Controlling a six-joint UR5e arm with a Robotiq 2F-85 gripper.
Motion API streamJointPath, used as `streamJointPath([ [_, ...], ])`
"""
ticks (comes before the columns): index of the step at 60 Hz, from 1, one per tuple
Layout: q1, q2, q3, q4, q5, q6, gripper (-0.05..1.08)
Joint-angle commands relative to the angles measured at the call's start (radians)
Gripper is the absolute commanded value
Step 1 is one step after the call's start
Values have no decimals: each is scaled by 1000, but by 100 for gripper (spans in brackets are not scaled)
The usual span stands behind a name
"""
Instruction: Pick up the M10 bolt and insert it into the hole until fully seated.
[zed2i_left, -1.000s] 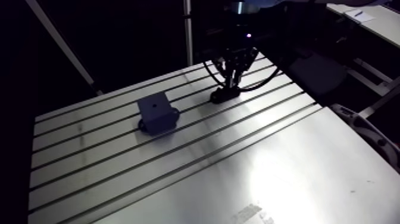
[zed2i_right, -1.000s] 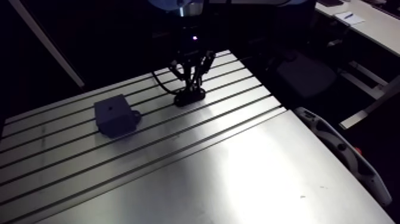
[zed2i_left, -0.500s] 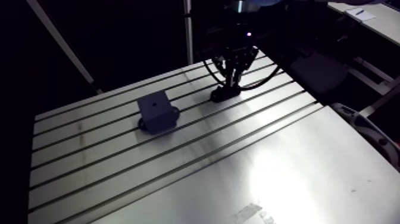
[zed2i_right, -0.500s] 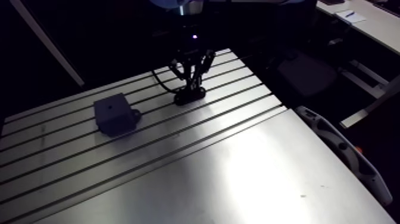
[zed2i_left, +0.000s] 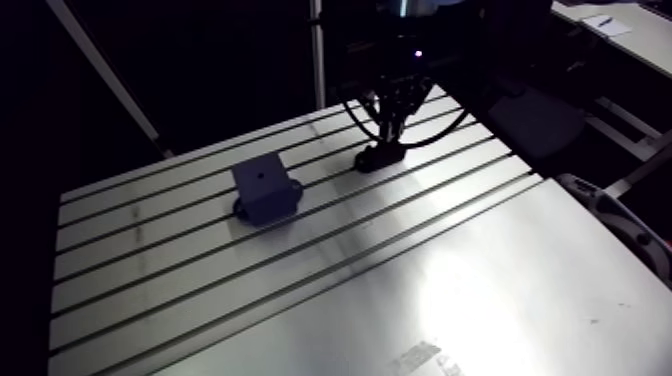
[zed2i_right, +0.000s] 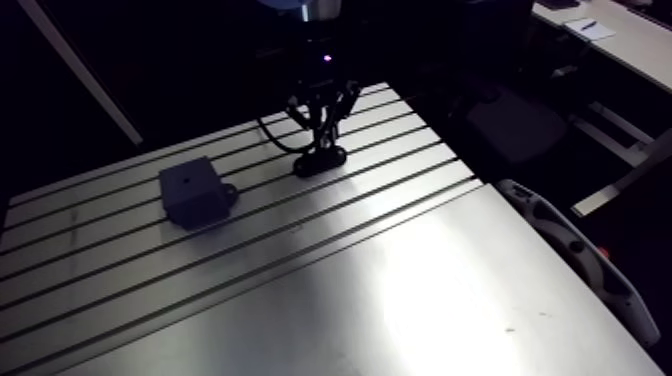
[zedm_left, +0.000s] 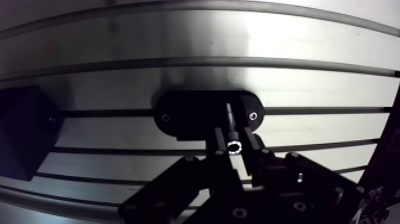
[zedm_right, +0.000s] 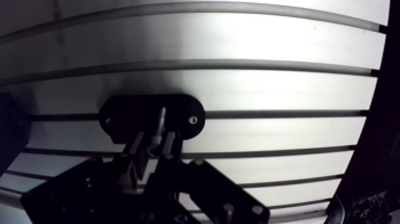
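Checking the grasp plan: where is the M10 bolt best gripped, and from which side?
Grip the bolt at its head end, coming down from above: it stands upright, head up, in the black oval holder, so only its top is free.

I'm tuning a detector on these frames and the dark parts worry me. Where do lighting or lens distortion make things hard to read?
Arm view: glare washes the table toward its front, while the dark block and the black holder show almost no surface detail. Wrist view: the straight slots look bowed, and the bolt between the fingers catches light mainly at its head.
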Motion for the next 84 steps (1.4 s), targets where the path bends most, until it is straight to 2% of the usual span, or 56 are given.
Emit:
streamJointPath([
  [1,5,-8,-3,5,1,0,80],
  [26,17,-57,-44,21,1,0,97],
  [41,38,-110,-113,108,7,0,107],
  [54,64,-137,-219,290,19,1,108],
  [56,69,-140,-256,361,24,3,108],
  [62,76,-146,-301,460,30,4,108],
  [69,96,-153,-337,526,27,6,108],
  [78,163,-153,-377,609,20,16,108],
  [84,171,-153,-382,619,21,18,108],
])
